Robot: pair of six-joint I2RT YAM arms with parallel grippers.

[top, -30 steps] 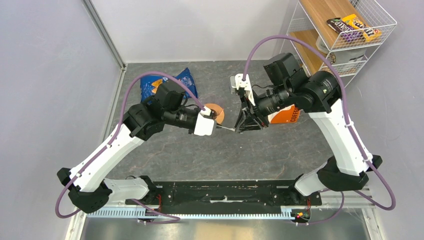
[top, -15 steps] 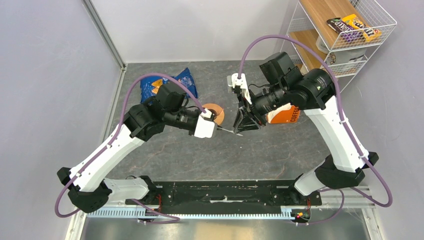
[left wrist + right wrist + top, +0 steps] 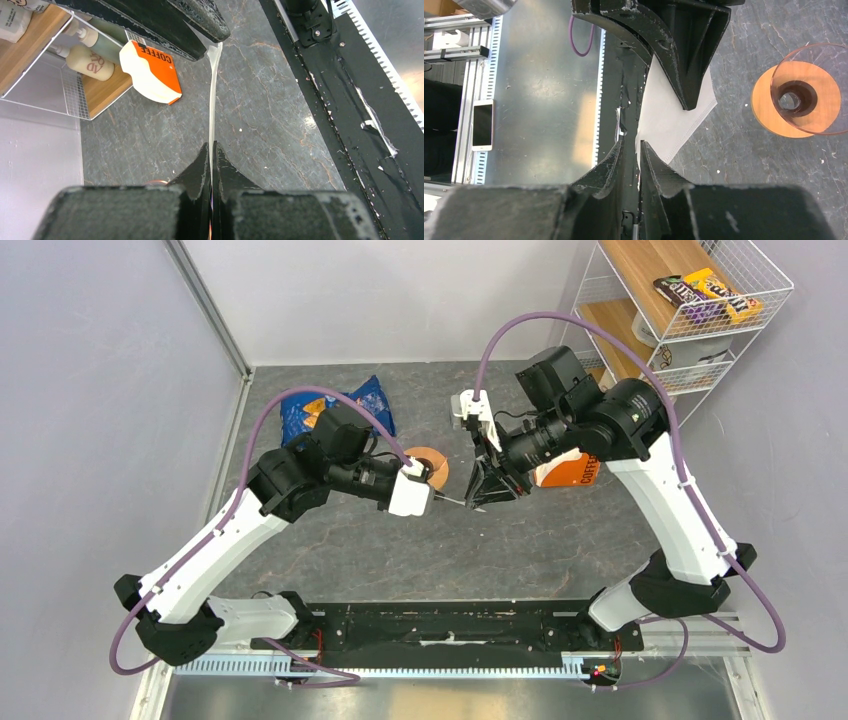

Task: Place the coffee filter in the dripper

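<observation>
The white paper coffee filter (image 3: 669,112) hangs between my two grippers above the grey table. My left gripper (image 3: 212,150) is shut on one edge of it; in the left wrist view the filter (image 3: 214,90) shows edge-on. My right gripper (image 3: 630,147) faces it with its jaws a narrow gap apart, and the filter's other edge sits in that gap against one finger. In the top view the left gripper (image 3: 440,497) and right gripper (image 3: 478,498) nearly meet. The orange dripper (image 3: 769,117) stands on the table just behind the left gripper, partly hidden in the top view (image 3: 436,464).
An orange-and-white coffee pack (image 3: 572,472) lies under the right arm. A blue snack bag (image 3: 372,398) lies at the back left. A wire shelf (image 3: 700,310) with snacks and bottles stands at the back right. A black rail (image 3: 450,625) runs along the near edge.
My right gripper has moved a little left, closer to the left gripper, over the filter's free edge. The left arm has stayed still with the filter in it.
</observation>
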